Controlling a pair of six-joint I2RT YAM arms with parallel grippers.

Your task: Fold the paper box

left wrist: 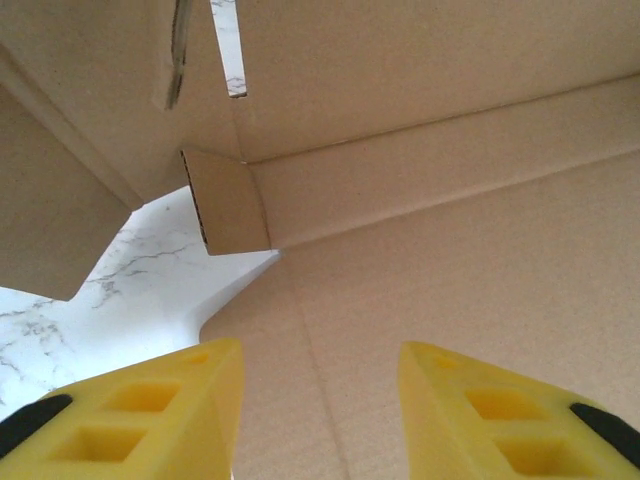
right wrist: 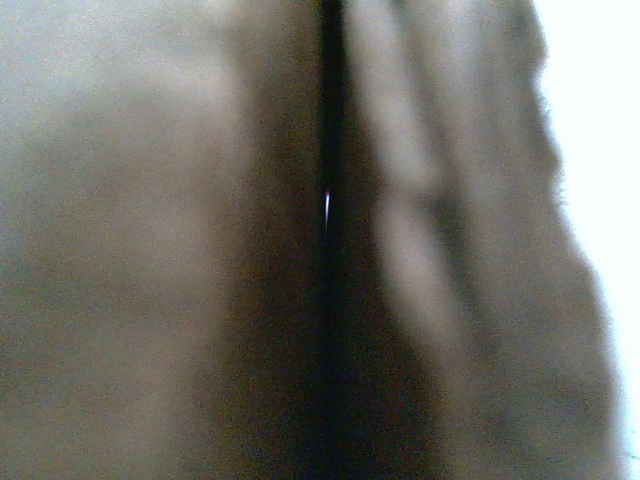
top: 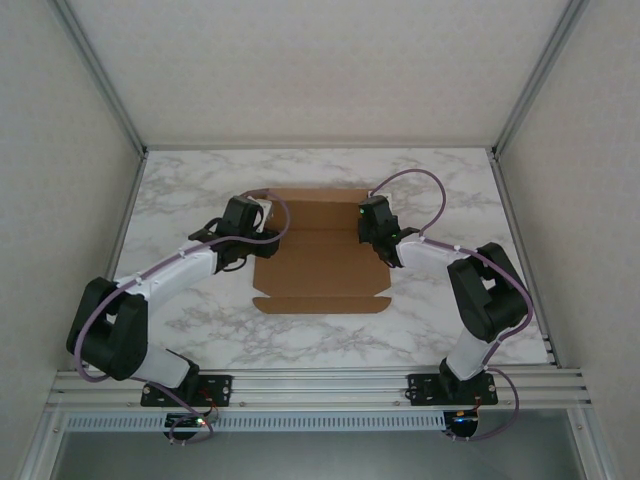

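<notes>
The marbled counter (top: pixel 200 320) carries the paper box (top: pixel 320 265), partly unfolded. The left end effector (left wrist: pixel 320 400) is partly open with cardboard just below and ahead. The right end effector (top: pixel 372 222) sits at the box's opposite edge, and its spread cannot be told.

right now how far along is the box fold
Early. Done: one small corner tab of the paper box stands up. In hand: the left gripper, jaws open, and the right gripper sit at its side edges. Left: the near flap lies flat on the table, and no walls are closed up.
</notes>
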